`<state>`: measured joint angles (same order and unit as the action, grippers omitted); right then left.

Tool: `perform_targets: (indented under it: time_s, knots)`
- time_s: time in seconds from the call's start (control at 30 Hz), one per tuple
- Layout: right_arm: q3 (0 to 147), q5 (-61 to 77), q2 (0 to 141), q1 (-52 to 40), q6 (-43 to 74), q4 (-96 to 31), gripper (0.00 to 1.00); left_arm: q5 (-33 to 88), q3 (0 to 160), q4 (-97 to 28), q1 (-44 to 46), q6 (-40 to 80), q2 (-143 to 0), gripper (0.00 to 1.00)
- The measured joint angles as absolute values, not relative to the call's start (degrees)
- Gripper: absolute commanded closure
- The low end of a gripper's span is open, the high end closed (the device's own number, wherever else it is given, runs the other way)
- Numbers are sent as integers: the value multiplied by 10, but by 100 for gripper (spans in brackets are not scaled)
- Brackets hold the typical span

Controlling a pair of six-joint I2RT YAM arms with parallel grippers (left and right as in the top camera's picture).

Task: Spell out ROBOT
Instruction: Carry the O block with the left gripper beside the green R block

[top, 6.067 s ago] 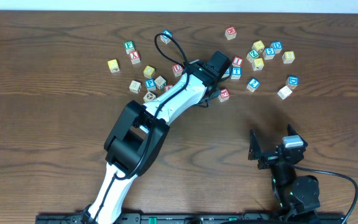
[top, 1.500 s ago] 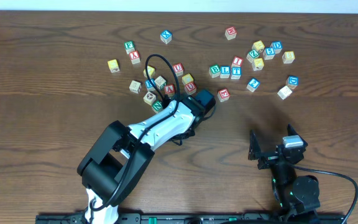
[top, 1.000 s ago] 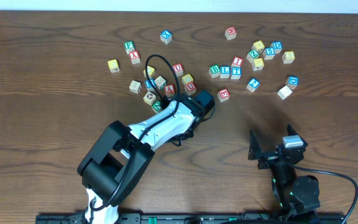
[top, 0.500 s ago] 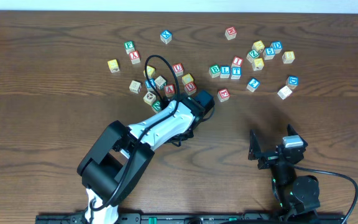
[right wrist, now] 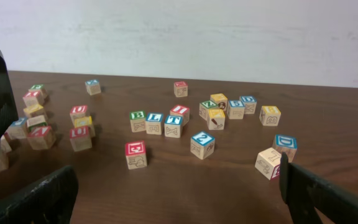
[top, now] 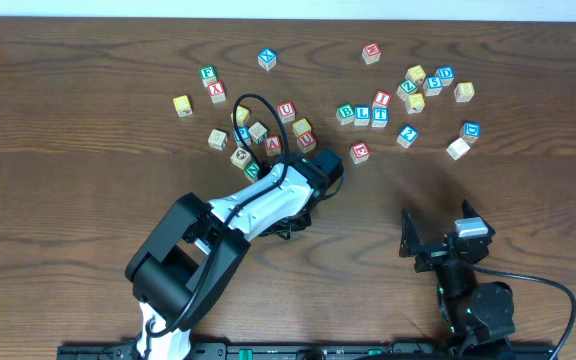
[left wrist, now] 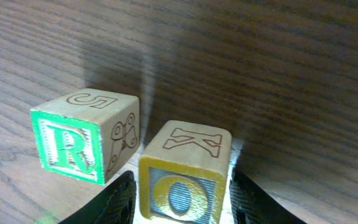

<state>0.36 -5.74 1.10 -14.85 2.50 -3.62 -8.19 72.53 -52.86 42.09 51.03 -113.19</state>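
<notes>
in the left wrist view the yellow o cube point(left wrist: 184, 177) sits flat on the desk point(left wrist: 278, 74) at the bottom centre of the frame. its o face points at the camera and an outlined k lies on one side. being a cube, it has no long axis. the left hand point(left wrist: 182, 182) straddles it, its fingers point(left wrist: 114, 202) apart, with a thin bright sliver showing on each side of the cube. just beside it, to the upper left, stands the r cube point(left wrist: 82, 137). it is turned slightly, its green r on top and facing the camera, with an s on one side. the b cube point(top: 346, 113) and t cube point(top: 379, 117) lie in a row right of centre in the overhead view, with the l cube point(top: 362, 116) between them. the right hand point(top: 438, 228) rests at the lower right, fingers wide apart and holding nothing.
</notes>
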Motion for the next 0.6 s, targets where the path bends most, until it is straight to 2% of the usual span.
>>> perform_targets:
  time_s: [0.6]
  knots:
    - [4,-57,11,-149,25,-36,1,-79,725,-527,421,510,-1132,51]
